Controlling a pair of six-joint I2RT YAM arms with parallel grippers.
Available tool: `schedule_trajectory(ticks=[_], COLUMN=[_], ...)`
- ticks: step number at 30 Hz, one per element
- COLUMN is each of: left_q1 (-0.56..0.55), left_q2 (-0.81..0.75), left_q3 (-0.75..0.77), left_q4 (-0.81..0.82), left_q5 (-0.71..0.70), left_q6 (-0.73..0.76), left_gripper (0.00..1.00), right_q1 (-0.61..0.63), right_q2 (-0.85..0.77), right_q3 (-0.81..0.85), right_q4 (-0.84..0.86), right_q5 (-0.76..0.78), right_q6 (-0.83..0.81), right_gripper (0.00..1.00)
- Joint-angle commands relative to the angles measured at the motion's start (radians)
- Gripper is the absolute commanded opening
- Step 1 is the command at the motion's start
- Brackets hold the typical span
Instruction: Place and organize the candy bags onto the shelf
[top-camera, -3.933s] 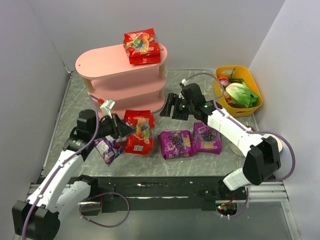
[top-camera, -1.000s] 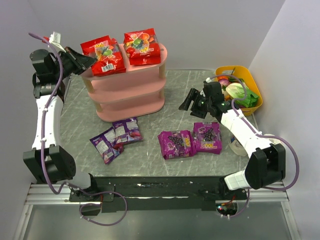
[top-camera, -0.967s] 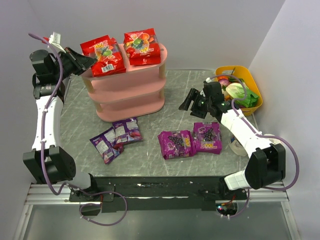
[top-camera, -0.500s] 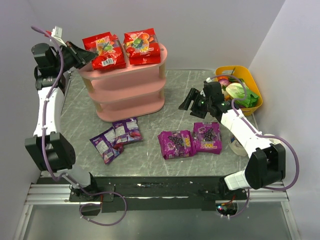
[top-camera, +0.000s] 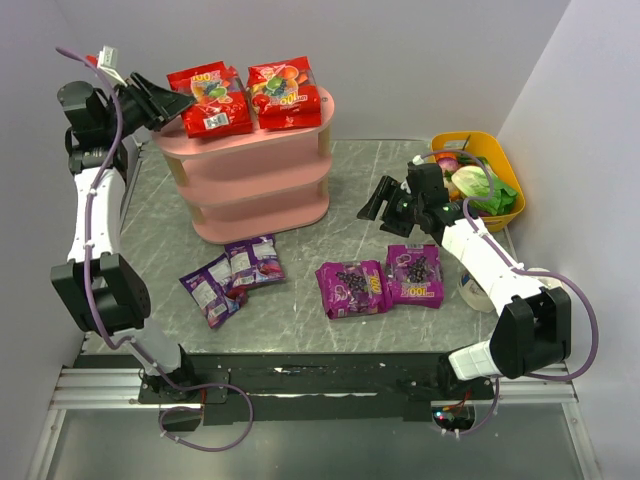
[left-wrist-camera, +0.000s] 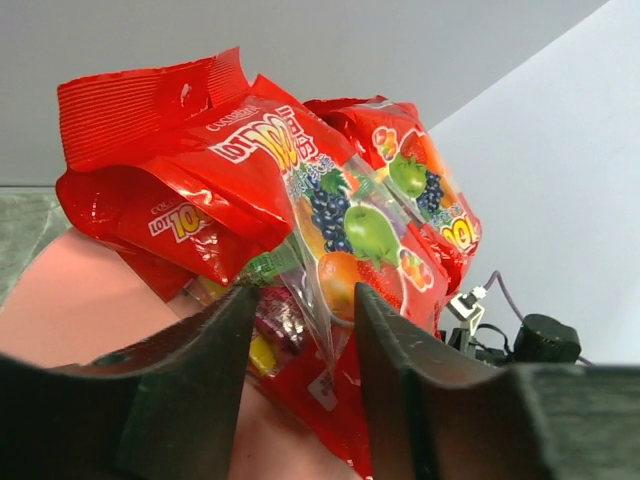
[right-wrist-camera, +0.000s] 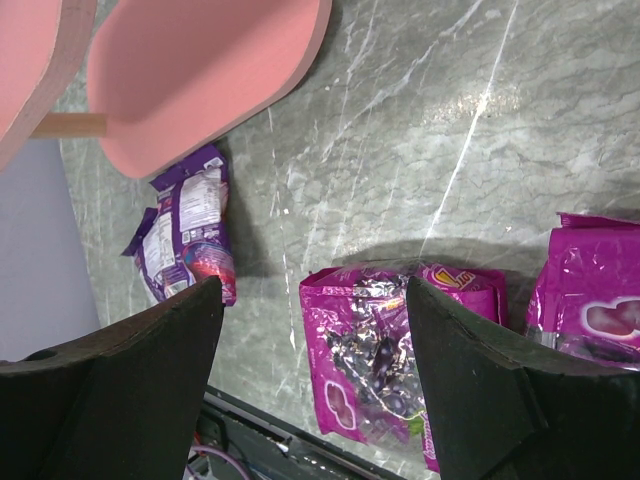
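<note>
The pink shelf (top-camera: 262, 172) stands at the back left, with two red candy bags (top-camera: 208, 98) (top-camera: 284, 92) side by side on its top tier. My left gripper (top-camera: 176, 101) is at the left bag's edge. In the left wrist view its jaws (left-wrist-camera: 305, 325) stand apart around the clear seam of that red bag (left-wrist-camera: 230, 190) without pinching it. Two blue-violet bags (top-camera: 215, 290) (top-camera: 255, 262) and two magenta bags (top-camera: 352, 288) (top-camera: 414, 275) lie on the table. My right gripper (top-camera: 380, 207) hovers open and holds nothing above the magenta bag (right-wrist-camera: 390, 350).
A yellow tub (top-camera: 497, 147) of green vegetables sits at the back right. Grey walls close in on the left, back and right. The shelf's lower tiers (right-wrist-camera: 200, 70) jut out towards the right gripper. A pale round object (top-camera: 468, 292) lies by the right arm.
My left gripper has opened and let go of the red bag, which now rests on the top tier, up from in front of the shelf. The right arm has moved sideways.
</note>
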Motion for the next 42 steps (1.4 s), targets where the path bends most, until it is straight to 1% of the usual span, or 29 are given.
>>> schedule_trajectory(ticks=[1,5,7,12,15,17,19,21,23,28,32,36,39,42], left_q1=[-0.002,0.0,0.0,0.0,0.0,-0.002,0.0,0.0,-0.002,0.0,0.0,0.0,-0.002,-0.002], left_q2=[-0.074,-0.112,-0.121,-0.147,-0.158,-0.164,-0.169,-0.173,-0.186,-0.259,-0.302,-0.336,-0.35,-0.35], left_q3=[0.038,0.054,0.066,0.066,0.069,0.067,0.074,0.069,0.043,-0.066,-0.12,-0.192,-0.232,-0.255], left_q4=[0.005,-0.055,-0.085,-0.104,-0.139,-0.165,-0.22,-0.245,-0.254,-0.179,-0.173,-0.122,-0.125,-0.128], left_q5=[0.001,-0.071,-0.089,-0.127,-0.173,-0.209,-0.261,-0.273,-0.258,-0.212,-0.168,-0.129,-0.132,-0.132], left_q6=[0.013,0.082,0.099,0.115,0.135,0.145,0.154,0.158,0.144,0.104,0.092,0.066,0.061,0.066], left_gripper=[0.52,0.6,0.61,0.68,0.7,0.69,0.65,0.6,0.58,0.59,0.61,0.63,0.62,0.58], right_q1=[-0.007,-0.008,-0.008,-0.008,-0.007,-0.008,-0.007,-0.007,-0.007,-0.007,-0.007,-0.007,-0.007,-0.005], right_q2=[-0.031,-0.031,-0.03,-0.033,-0.039,-0.042,-0.045,-0.048,-0.051,-0.057,-0.057,-0.057,-0.057,-0.06], right_q3=[-0.009,-0.01,-0.012,-0.015,-0.018,-0.021,-0.023,-0.024,-0.027,-0.033,-0.033,-0.033,-0.036,-0.039], right_q4=[0.024,0.025,0.025,0.024,0.024,0.024,0.024,0.022,0.025,0.021,0.016,0.016,0.016,0.016], right_q5=[0.0,-0.003,-0.005,-0.008,-0.006,-0.006,-0.006,-0.006,-0.008,-0.006,-0.005,-0.008,-0.008,-0.009], right_q6=[0.01,0.01,0.011,0.01,0.007,0.007,0.005,0.005,0.005,0.004,0.002,0.002,0.004,0.005], right_gripper=[0.8,0.8,0.8,0.8,0.81,0.8,0.81,0.8,0.8,0.8,0.8,0.8,0.8,0.8])
